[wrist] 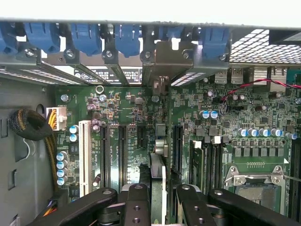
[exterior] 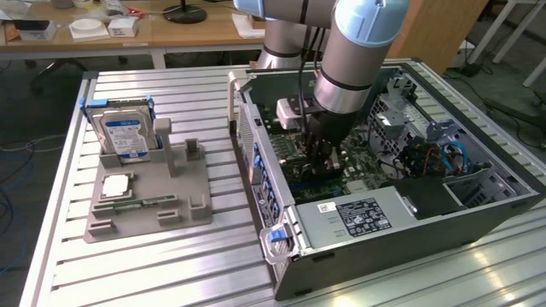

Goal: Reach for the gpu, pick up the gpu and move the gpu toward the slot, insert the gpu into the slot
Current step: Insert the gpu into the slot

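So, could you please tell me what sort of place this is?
Probably a robotics lab or test workshop: an open computer case lies on a slatted aluminium table, a grey fixture holds a hard drive, with wooden desks behind.

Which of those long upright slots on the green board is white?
The white slot, standing nearest the yellow-and-black cable bundle. The slots beside it are all black.

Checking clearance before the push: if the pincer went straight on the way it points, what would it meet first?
Probably the motherboard. The pincer holds the gpu edge-on, pointing down into the case, so the card's lower edge likely touches the board first; whether exactly at a slot is unclear.
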